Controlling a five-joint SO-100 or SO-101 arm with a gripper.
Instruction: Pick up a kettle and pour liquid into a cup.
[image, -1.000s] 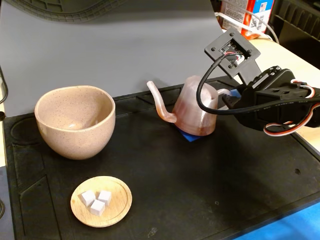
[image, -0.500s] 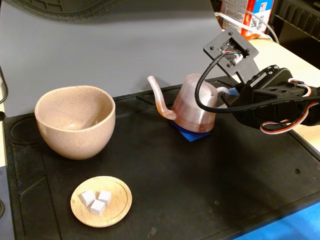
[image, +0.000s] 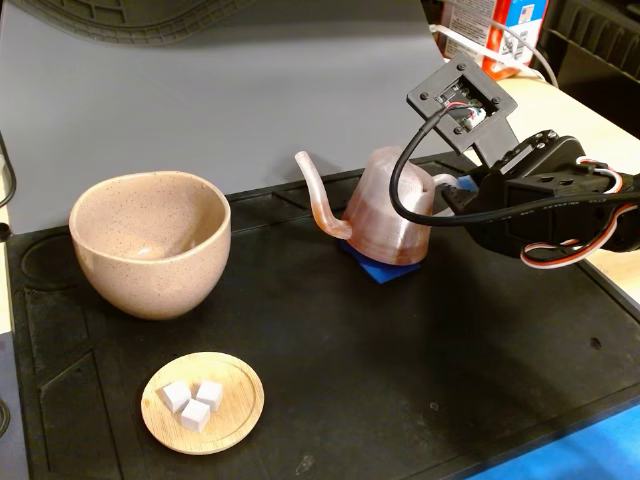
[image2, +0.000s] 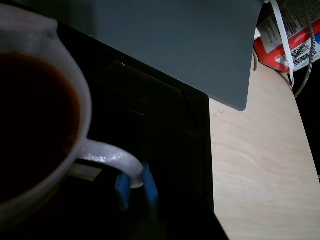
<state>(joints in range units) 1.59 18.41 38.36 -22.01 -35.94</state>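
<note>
A: One second ago the translucent pink ridged plastic kettle (image: 388, 215) was sitting on its blue pad; now it is still sitting there, right of centre.

B: The gripper (image2: 136, 186) is clamping its loop handle. The speckled beige ceramic cup (image: 150, 243) is waiting at left.

— What lies under it all?
— A black mat (image: 330, 400) on a pale wooden table (image2: 260, 170).
— And behind?
— A grey backdrop board (image: 220, 100) fills the fixed view's upper left; red-white packaging (image: 500, 30) upper right.

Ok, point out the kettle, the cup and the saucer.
kettle (image: 385, 215), fixed view, ridged body.
cup (image: 150, 275), fixed view, outer wall.
saucer (image: 245, 395), fixed view, bare wooden rim.
</note>
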